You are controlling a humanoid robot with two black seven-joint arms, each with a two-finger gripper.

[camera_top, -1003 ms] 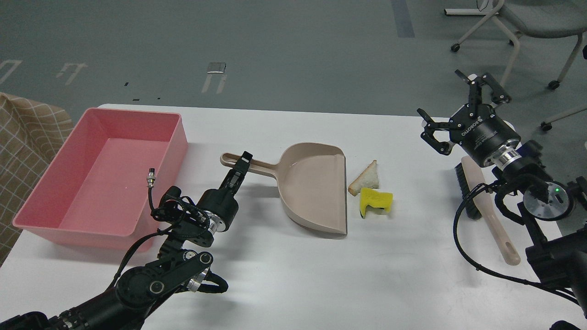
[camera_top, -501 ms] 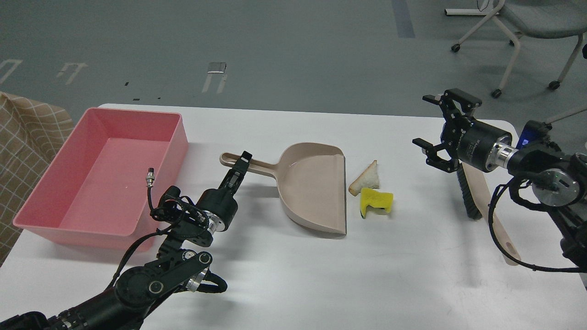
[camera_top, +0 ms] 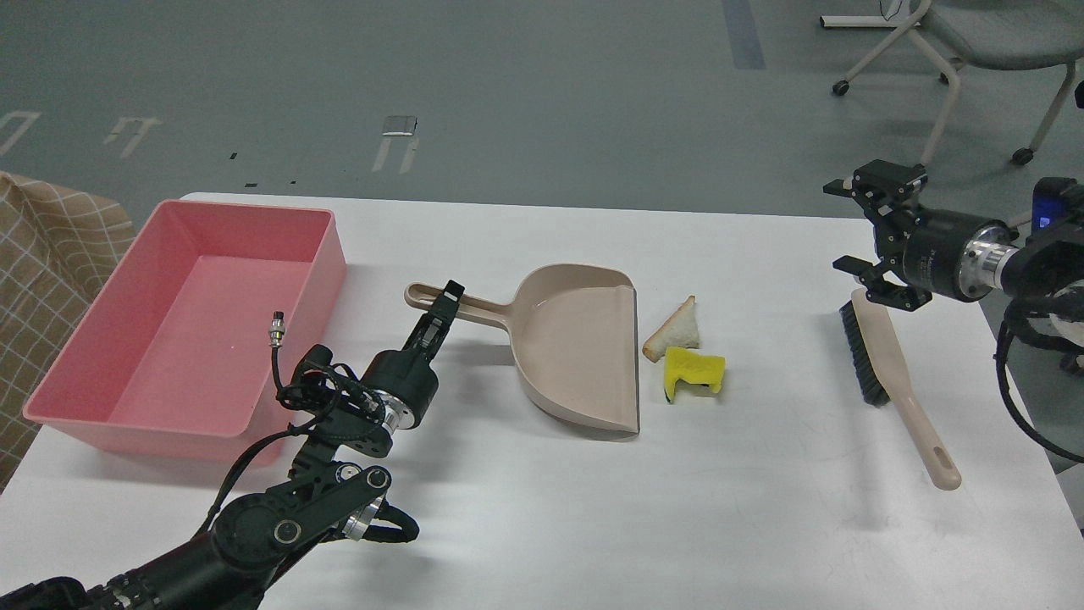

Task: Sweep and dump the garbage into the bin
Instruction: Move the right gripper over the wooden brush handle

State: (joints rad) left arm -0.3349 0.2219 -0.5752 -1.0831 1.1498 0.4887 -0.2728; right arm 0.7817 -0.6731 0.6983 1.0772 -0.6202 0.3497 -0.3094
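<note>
- Presently, right hand (camera_top: 872, 239) has withdrawn rightward, fingers spread wide, empty, above the brush (camera_top: 889, 373).
- Left hand (camera_top: 446, 307) remains clamped on dustpan (camera_top: 576, 347) handle.
- Garbage (camera_top: 686, 352) unswept; sweeping awaits a brush pickup.

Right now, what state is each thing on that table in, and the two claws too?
Bin: upright, nothing inside.
Dustpan: flat on the table, mouth facing the garbage, nothing in it.
Bread slice: on the table, unswept.
Sponge chunk: on the table, touching the bread slice.
Brush: lying on the table, not held.
Left gripper: at the dustpan handle; grip unclear.
Right gripper: open, above the brush's far end.
</note>
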